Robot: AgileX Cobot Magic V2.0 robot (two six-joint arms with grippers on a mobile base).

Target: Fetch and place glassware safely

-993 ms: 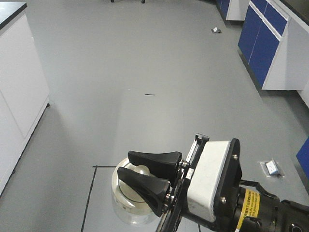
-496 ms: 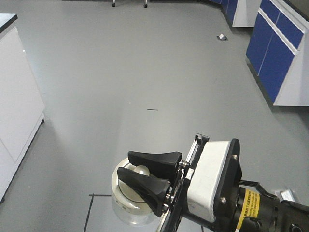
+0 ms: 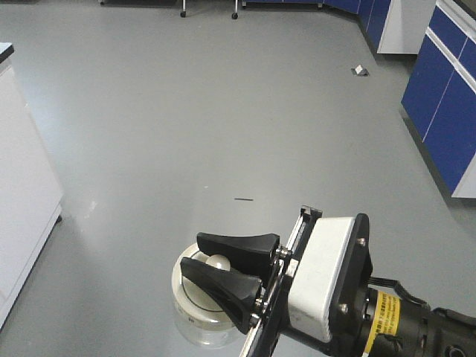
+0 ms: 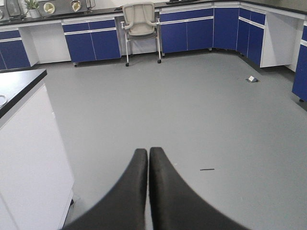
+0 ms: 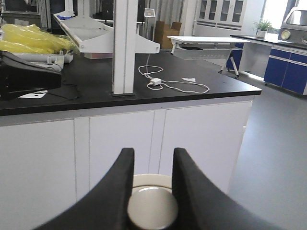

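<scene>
right gripper (image 3: 197,255) jaws clamped on the knob lid of the glass jar (image 3: 195,316), jar held up over the grey floor (image 3: 223,111), left gripper (image 4: 147,155) jaws pressed together on nothing, black-topped bench (image 5: 120,96) ahead in the right wrist view

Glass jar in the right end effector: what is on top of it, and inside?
A cream-white lid with a central knob, gripped by the right end effector. Contents of the jar cannot be seen: lid and fingers cover them.
</scene>
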